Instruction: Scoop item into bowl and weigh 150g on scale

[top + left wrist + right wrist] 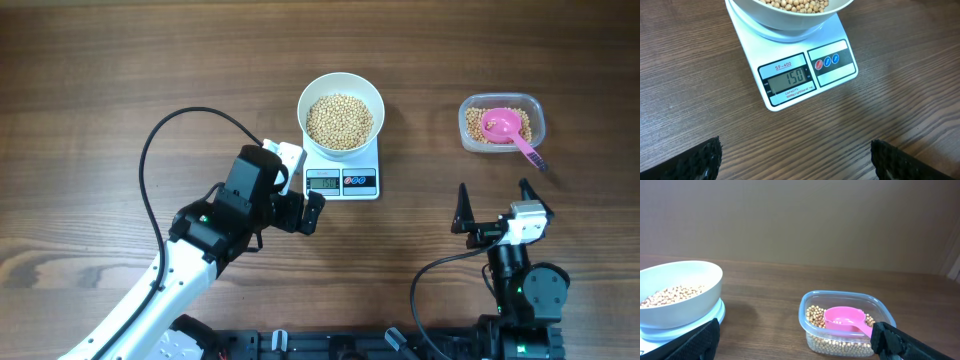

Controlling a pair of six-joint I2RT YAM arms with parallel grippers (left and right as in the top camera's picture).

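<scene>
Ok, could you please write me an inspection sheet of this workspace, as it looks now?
Surface: brown wooden table, no spills seen.
Job's things: white bowl, filled with beans, stands on the scale; its display reads 150.
Clutter: clear plastic tub at the right holds leftover beans and a pink scoop, handle over the rim.
Grippers: left gripper open, empty, near the scale's front; right gripper open, empty, facing the tub.
Cables: black cable loops beside the left arm; second black cable curves by the right arm's base.
Surroundings: plain beige wall behind the table.
</scene>
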